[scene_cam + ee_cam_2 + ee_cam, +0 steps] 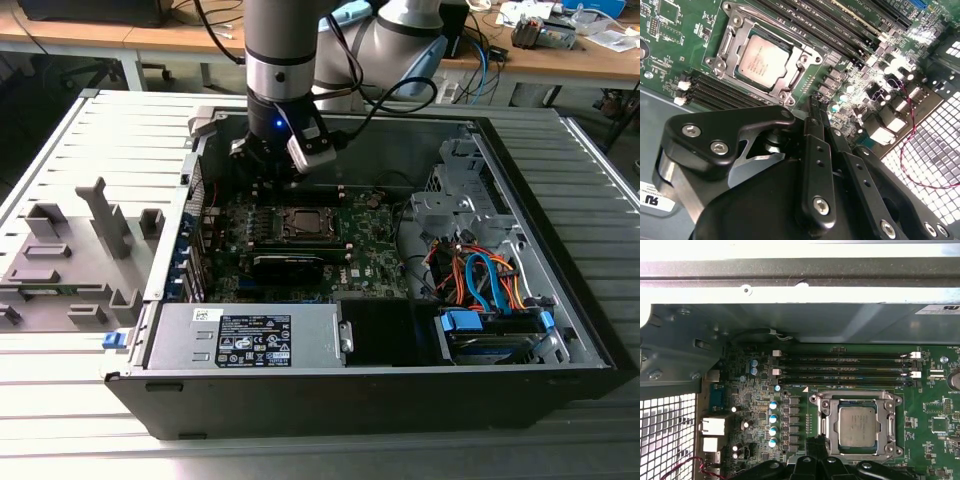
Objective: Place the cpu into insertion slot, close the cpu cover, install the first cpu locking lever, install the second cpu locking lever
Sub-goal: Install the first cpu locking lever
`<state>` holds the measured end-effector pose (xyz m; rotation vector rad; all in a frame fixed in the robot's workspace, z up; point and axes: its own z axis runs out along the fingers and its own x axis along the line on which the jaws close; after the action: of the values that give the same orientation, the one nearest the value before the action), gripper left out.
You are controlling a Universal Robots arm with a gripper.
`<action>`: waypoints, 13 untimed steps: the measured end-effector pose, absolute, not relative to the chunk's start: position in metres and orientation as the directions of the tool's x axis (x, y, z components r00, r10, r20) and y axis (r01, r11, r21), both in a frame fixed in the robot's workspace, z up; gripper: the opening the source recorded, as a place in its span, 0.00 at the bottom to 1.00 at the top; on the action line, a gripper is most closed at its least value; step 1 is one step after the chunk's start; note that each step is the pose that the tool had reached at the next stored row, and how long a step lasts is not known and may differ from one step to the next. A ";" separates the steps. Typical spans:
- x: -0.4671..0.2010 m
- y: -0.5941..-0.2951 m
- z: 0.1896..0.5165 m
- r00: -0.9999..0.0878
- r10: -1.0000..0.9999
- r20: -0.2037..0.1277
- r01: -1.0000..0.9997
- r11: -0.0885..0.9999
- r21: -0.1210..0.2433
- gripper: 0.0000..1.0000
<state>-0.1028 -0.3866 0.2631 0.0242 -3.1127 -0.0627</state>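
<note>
Second wrist view: gripper (pixel 815 107) fingers pressed together, holding nothing, poised just beside the insertion slot (pixel 725 40) | cpu (pixel 761 61) already seated in slot, near the motherboard (pixel 670 30) middle | cpu cover (pixel 790 82) appears down | judgement: lever work wants steady, shallow pushes, clear of memory slots (pixel 840 30).

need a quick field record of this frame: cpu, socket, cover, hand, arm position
cpu: seated in the insertion slot, silvery face up
cpu cover: lying down around the cpu, chip showing through its window
hand: above the board beside the socket, holding nothing; fingers together in the second wrist view
arm: reaching down into the open computer case, over the motherboard
memory slots: long black rows next to the socket
</note>
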 end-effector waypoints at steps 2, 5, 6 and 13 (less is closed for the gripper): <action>-0.104 -0.387 0.263 -0.999 -0.016 0.028 -0.015 0.999 0.040 0.11; -0.105 -0.387 0.263 -0.999 -0.016 0.028 -0.015 0.999 0.040 0.11; -0.106 -0.387 0.263 -0.999 -0.016 0.028 -0.015 0.999 0.040 0.11; -0.108 -0.387 0.263 -0.999 -0.016 0.028 -0.015 0.999 0.040 0.11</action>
<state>-0.1081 -0.3866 0.2631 0.0241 -3.1127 -0.0627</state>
